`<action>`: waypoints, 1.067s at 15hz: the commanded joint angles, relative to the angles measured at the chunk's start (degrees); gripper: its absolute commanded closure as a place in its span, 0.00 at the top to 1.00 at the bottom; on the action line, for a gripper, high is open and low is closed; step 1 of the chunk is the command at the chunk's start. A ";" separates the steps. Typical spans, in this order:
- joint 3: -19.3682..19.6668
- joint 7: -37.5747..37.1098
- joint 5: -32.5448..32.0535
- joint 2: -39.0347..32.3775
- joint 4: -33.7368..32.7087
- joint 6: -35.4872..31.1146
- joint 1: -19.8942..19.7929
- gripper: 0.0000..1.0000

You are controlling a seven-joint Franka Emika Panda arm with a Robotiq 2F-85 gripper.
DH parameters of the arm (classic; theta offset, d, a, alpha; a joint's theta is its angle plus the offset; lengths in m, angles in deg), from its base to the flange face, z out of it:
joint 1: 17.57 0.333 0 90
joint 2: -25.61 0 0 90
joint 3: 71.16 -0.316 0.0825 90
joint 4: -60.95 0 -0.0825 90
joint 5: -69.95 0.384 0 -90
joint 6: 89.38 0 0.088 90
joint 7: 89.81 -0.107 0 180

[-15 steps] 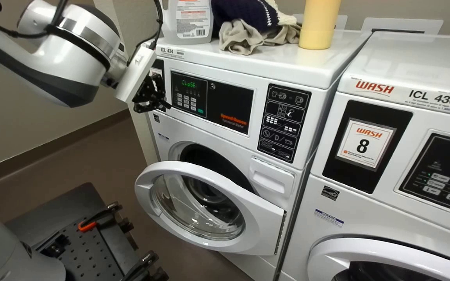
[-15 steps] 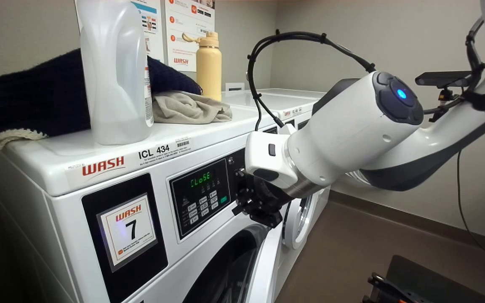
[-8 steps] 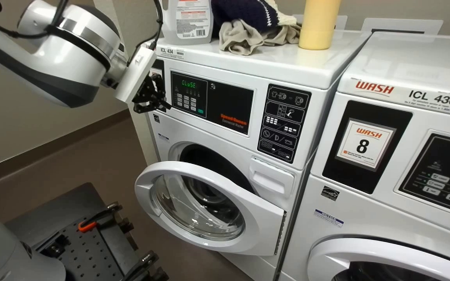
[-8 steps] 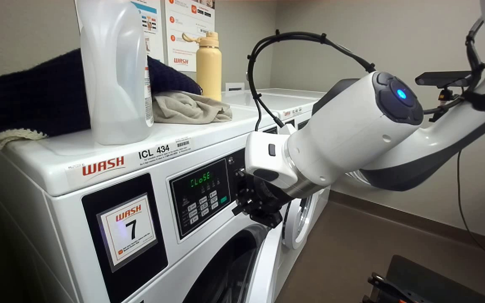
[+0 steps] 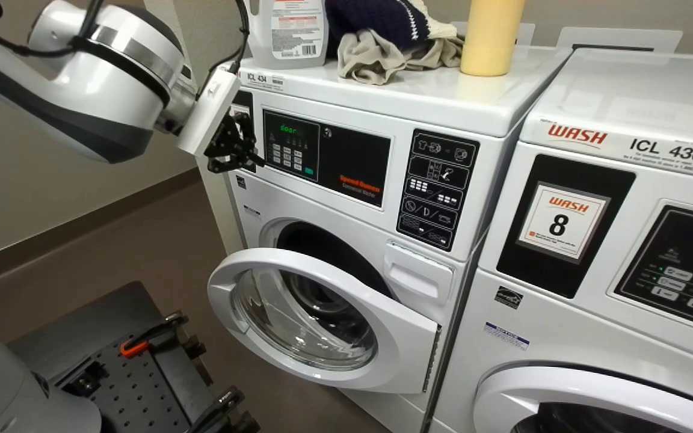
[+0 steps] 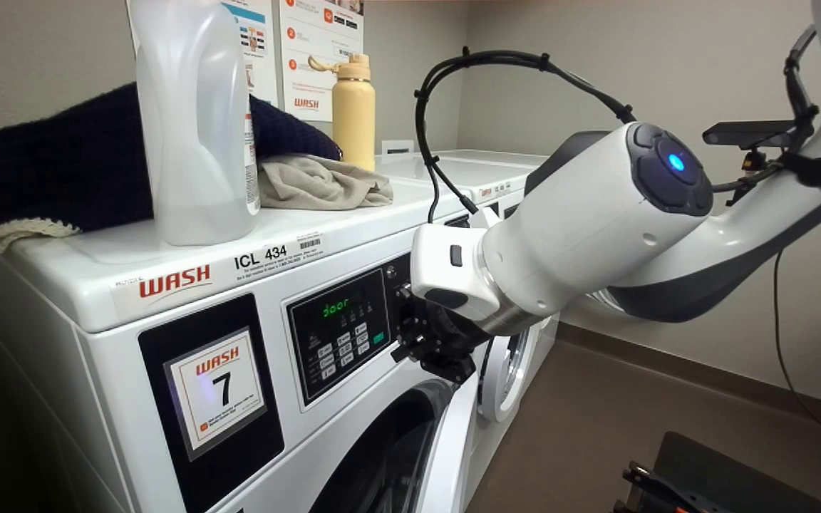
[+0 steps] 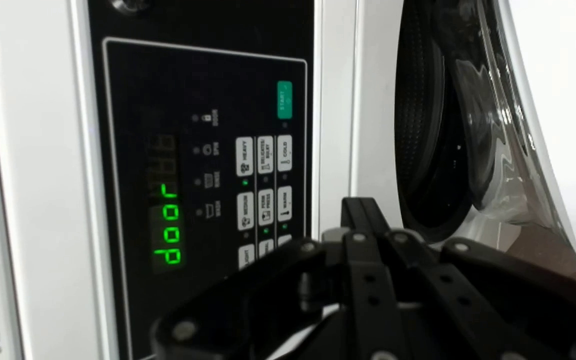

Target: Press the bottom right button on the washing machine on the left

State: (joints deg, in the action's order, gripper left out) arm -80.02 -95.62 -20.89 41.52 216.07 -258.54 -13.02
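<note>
Since the job's just one push, the washing machine [image 5: 352,216] won't need lifting: it's the white body around the keypad block [image 7: 193,85], w/ the washer marked 8 [image 5: 587,325] off to the block's R; prob v. heavy & rigid, so shouldn't budge under a fingertip. Target = green START btn [image 7: 284,100], lower R corner of the block; looks flat & smooth, so I'd guess short travel, & a slanted poke could skid off. Nothing to grasp: best spot is mid-btn, straight in, light force, bc the block's face could scratch or crack if rammed. Gripper [image 7: 366,215] is out in front of the block, jaws pressed together w/ nothing btwn, decent blunt poker; tips look clear of the btn, so press not done yet AFAICT. Orientation: washing machine's front, block incl., faces the robot's side; btn's long axis runs L-R along its lettering, though it stands on end in the wrist view, where the block's turned. Machine's own long axis: can't tell, base is cut off in both exterior views. Round door [image 5: 316,325] hangs open below the block & the display [image 7: 170,210] in the block reads "door", so a press may not start a cycle (guess).
</note>
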 commanded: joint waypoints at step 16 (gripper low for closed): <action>-0.57 -10.76 -23.03 -13.99 -10.58 8.22 0.30 0.00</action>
State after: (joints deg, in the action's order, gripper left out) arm -80.35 -103.82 -40.72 30.02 207.67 -252.37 -12.99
